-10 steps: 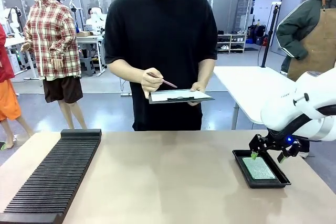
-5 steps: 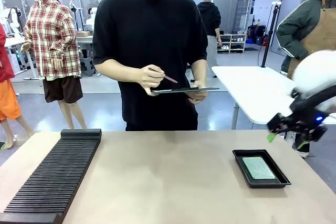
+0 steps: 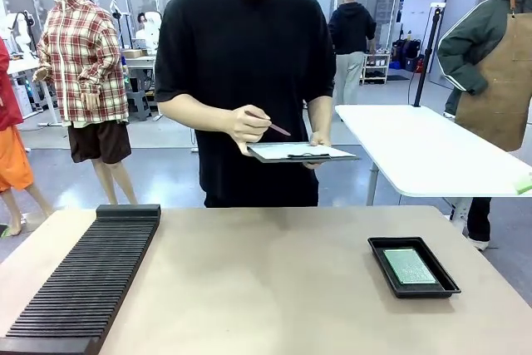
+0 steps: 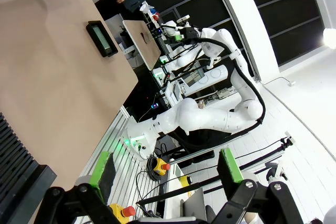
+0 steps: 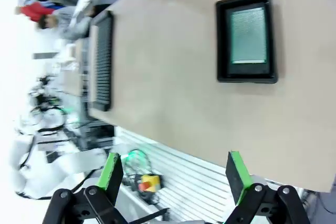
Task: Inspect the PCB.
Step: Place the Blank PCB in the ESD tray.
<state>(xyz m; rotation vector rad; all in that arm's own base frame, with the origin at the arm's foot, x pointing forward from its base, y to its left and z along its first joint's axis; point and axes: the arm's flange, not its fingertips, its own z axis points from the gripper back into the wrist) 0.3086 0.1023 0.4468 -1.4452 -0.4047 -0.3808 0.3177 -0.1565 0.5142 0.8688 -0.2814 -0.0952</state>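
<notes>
A tan table (image 3: 266, 280) fills the foreground. At its right side a shallow black tray (image 3: 413, 266) holds the green circuit board (image 3: 410, 265), lying flat. A long black ribbed rack (image 3: 83, 280) runs along the left. Across the table a person writes on a clipboard (image 3: 301, 152) with a pen (image 3: 270, 126). The left gripper (image 4: 167, 167) and right gripper (image 5: 172, 172) both stand spread wide, grasping nothing.
</notes>
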